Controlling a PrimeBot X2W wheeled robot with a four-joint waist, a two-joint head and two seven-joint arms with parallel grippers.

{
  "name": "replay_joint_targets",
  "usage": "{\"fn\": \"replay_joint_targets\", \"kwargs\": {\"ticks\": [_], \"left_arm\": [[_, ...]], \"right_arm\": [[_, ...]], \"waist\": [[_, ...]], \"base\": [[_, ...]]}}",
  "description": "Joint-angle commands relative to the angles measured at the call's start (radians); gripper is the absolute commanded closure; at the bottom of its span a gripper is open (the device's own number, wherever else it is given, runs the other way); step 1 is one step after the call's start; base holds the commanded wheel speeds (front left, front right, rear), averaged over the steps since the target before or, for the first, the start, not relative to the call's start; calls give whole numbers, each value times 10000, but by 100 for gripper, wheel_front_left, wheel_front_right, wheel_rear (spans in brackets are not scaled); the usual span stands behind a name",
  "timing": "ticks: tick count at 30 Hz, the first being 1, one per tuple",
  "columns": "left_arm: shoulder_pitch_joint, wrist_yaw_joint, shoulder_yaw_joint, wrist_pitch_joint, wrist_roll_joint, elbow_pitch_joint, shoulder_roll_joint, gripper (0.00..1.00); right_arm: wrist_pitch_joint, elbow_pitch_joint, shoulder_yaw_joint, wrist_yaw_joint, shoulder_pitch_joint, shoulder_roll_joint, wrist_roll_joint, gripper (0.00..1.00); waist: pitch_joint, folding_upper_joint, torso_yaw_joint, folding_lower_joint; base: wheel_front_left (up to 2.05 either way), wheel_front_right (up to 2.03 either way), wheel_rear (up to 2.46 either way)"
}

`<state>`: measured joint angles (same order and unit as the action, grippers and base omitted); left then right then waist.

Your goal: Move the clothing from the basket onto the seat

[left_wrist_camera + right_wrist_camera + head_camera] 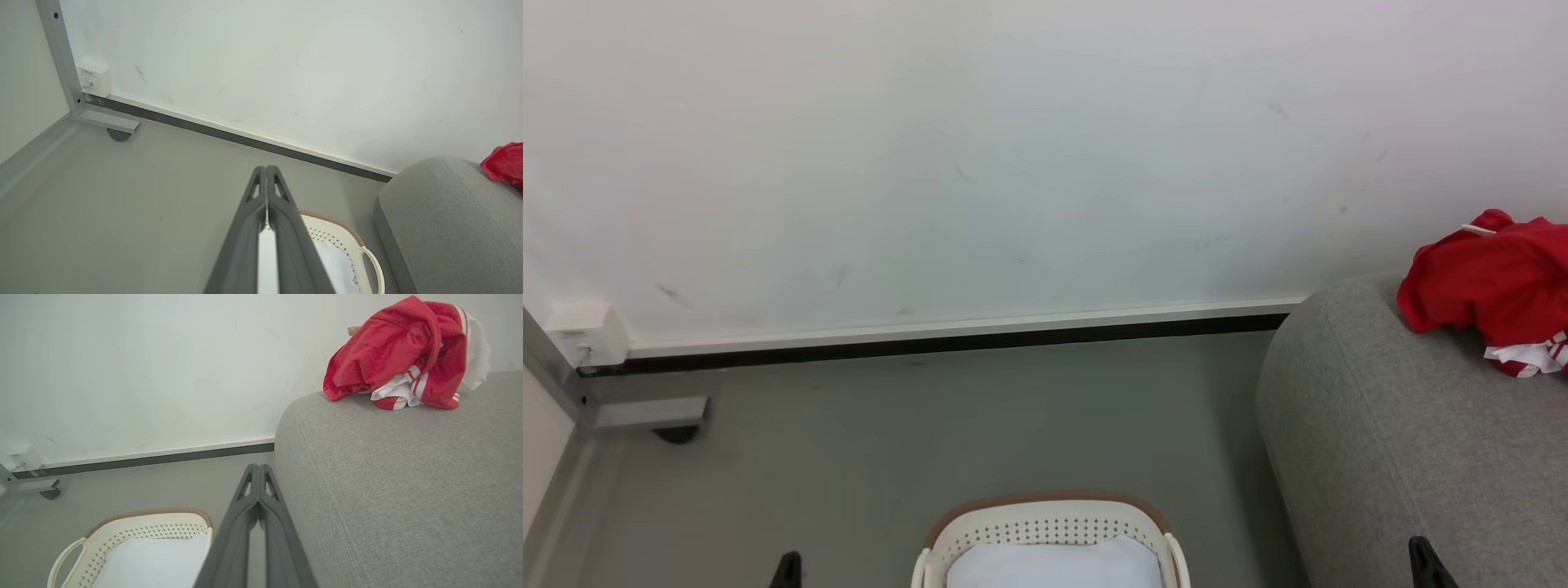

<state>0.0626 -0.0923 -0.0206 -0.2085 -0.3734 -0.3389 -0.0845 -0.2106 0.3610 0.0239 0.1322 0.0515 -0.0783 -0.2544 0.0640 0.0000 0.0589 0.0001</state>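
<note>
**Lying on the seat: clothing out of basket, grippers empty**

The clothing sits bunched on the seat's rounded top by the wall, well apart from the basket. In right wrist view it's at abt 2 o'clock from the right gripper. In head view it's near 12 o'clock from that gripper's tip. The heap has no strong long axis, just slightly wider 9-to-3, w/ white panels & striped trim poking out low.

The right arm looks the nearer one. The left gripper is over the floor at the basket's 9 o'clock side in head view.

Both grippers are clenched, fingers pressed tip to tip, nothing btwn them.

The basket holds a plain white cloth lying flat, no red in it.

Judgement: task looks done. If any tidy-up is needed, the right arm would go fwd toward 2 o'clock.
</note>
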Motion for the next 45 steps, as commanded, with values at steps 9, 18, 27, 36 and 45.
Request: {"fn": "replay_joint_targets", "kwargs": {"ticks": [9, 18, 27, 36, 45], "left_arm": [[-432, -83, -138, 407, -1812, 332, -18, 100], [-606, -125, -239, 769, -3215, 431, 29, 100], [-766, -161, -330, 1106, -4471, 510, 70, 100], [-919, -201, -424, 1407, -5602, 572, 110, 100], [-1051, -233, -510, 1692, -6627, 636, 145, 100]], "right_arm": [[415, -357, 133, -4, -440, -1, -1956, 100], [780, -475, 230, -6, -597, 32, -3487, 100], [1118, -580, 325, -8, -739, 65, -4865, 100], [1419, -676, 406, -10, -876, 95, -6116, 100], [1703, -752, 487, -12, -1015, 124, -7261, 100]], "waist": [[-54, 0, -47, -1], [-107, 0, -93, -1], [-159, 0, -139, -1], [-212, 0, -185, -1], [-264, 0, -231, -1]], "base": [[0, 0, 0], [0, 0, 0], [0, 0, 0], [0, 0, 0], [0, 0, 0]]}}
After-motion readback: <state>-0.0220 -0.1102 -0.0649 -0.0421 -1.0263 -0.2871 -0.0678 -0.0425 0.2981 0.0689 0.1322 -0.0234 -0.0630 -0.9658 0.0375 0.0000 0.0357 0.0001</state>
